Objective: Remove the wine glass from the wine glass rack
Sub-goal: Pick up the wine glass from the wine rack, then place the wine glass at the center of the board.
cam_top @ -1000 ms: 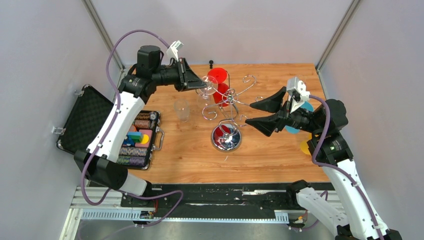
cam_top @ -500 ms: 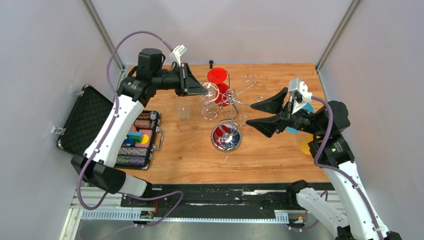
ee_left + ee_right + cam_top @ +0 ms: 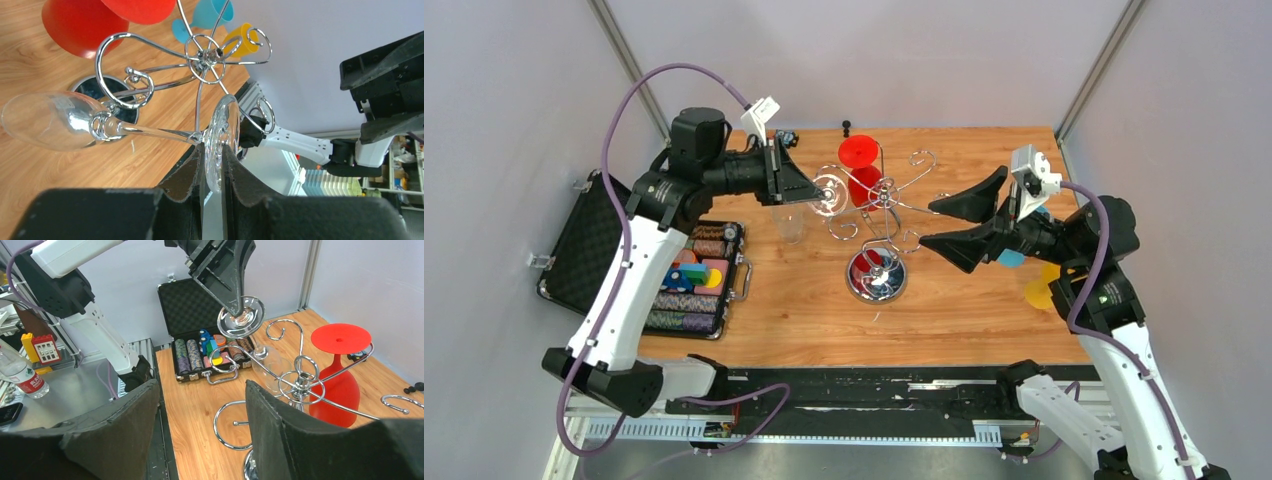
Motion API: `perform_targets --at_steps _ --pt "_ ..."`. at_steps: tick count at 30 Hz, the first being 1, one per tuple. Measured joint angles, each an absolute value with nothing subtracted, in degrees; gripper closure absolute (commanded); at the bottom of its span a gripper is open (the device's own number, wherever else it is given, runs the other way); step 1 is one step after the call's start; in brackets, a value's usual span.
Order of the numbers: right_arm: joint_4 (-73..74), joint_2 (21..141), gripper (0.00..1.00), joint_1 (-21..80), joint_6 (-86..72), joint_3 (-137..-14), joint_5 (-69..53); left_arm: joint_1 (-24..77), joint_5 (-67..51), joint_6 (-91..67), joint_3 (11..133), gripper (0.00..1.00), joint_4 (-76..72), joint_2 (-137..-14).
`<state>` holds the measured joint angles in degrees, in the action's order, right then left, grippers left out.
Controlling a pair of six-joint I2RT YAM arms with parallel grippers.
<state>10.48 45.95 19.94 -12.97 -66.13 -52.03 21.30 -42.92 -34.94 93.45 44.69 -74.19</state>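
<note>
**Clear wine glass held by its foot beside the rack's left hooks**

Nearest the arm bases, a poker-chip case [image 3: 699,275] lies open at the left side of the wooden table [image 3: 804,320], its lid hanging past the edge. At the right edge, a yellow cup [image 3: 1035,296] and, a little farther back, a blue cup [image 3: 1012,258] show only in part behind the right arm.

The wine glass rack [image 3: 876,275] stands mid-table. Its round mirrored base is nearest, and a thin post carries curled hook arms that spread outward from a hub. The right gripper [image 3: 926,223] hangs just right of those arms with its jaws wide apart and nothing between them. Whether its tips touch the wire cannot be told.

A clear tumbler [image 3: 789,222] stands upright on the table left of the rack, just on the near side of the left gripper [image 3: 212,152]. That gripper's jaws are narrow, pinched on the rim of the foot of the clear wine glass [image 3: 60,122]. The glass hangs roughly bowl-down above the table, with its foot in the gripper and its bowl below. In the left wrist view a small chrome curl sits at the stem right beside the bowl. Whether the stem is threaded through it cannot be told.

Farther back, a red wine glass [image 3: 859,152] hangs bowl-down from a far hook, foot uppermost. A small black object [image 3: 846,127] sits at the table's far edge.
</note>
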Motion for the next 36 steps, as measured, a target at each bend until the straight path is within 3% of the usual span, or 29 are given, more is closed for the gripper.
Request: perform_targets --at_steps 9,16,23,36 --pt "11.05 47.9 0.33 19.94 -15.51 -67.92 -51.7 21.3 -39.05 -30.89 95.66 1.0 52.29 -69.69" --pt "12.01 50.41 0.23 19.94 -17.5 -69.89 -54.63 21.3 -37.3 -25.78 99.0 1.0 59.48 -66.26" --pt "15.81 54.02 0.27 20.58 -17.08 -76.31 -58.35 22.81 -34.11 -21.32 99.81 1.0 64.88 -63.68" --pt "36.93 71.92 0.26 41.23 -12.34 -99.77 -38.7 34.63 -21.28 -16.34 101.89 1.0 70.94 -62.57"
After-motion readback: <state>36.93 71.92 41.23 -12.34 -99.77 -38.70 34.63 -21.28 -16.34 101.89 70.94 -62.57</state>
